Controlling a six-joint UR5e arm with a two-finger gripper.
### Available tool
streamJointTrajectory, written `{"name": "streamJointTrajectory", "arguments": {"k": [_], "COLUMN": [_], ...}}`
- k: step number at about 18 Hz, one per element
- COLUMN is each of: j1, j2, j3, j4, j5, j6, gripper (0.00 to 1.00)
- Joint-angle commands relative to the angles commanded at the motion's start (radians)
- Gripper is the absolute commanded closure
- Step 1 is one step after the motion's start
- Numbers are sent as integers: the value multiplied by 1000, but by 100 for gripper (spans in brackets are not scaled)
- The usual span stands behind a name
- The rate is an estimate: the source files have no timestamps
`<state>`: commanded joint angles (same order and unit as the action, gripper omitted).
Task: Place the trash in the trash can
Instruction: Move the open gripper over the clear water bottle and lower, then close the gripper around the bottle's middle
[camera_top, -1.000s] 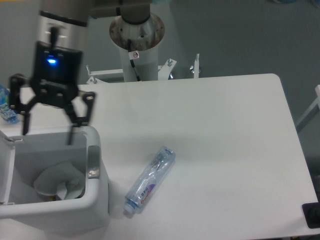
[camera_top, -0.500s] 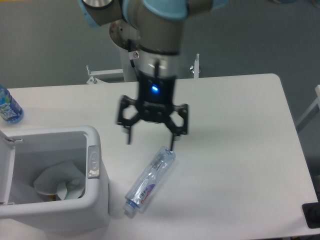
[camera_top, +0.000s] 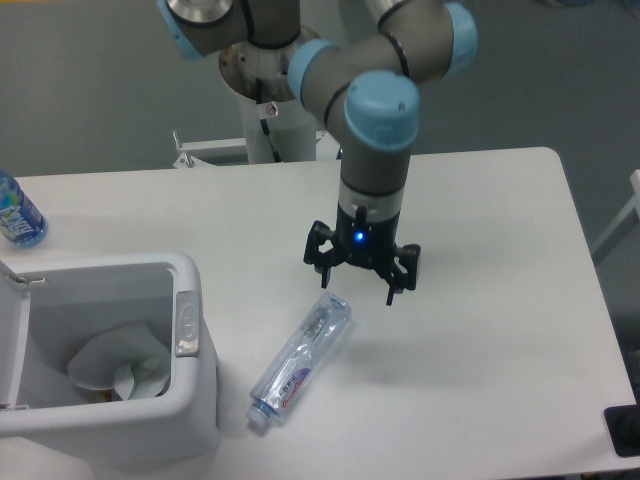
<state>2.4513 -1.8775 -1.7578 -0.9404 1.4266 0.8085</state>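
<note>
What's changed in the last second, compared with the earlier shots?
The gripper swung from above the trash can rightward across the table and now hangs open and empty just past the flattened bottle's upper end. Bottle, bin, white wad inside it and upright water bottle stayed put.

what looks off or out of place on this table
The flattened clear bottle lies on its side on the table, crushed and angled, beside the white bin rather than in it. A crumpled white wad is already inside. The open gripper hovers well above the table, near the bottle's upper end.
</note>
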Motion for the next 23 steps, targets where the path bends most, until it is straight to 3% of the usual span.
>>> {"name": "streamJointTrajectory", "arguments": {"k": [2, 5, 13, 23], "j1": [-14, -26, -67, -81], "j2": [-26, -41, -147, -183], "j3": [-8, -18, -25, -32], "j4": [6, 61, 101, 124], "j5": [6, 6, 6, 9], "j6": [-5, -3, 3, 8], "gripper": [0, 0, 0, 0]}}
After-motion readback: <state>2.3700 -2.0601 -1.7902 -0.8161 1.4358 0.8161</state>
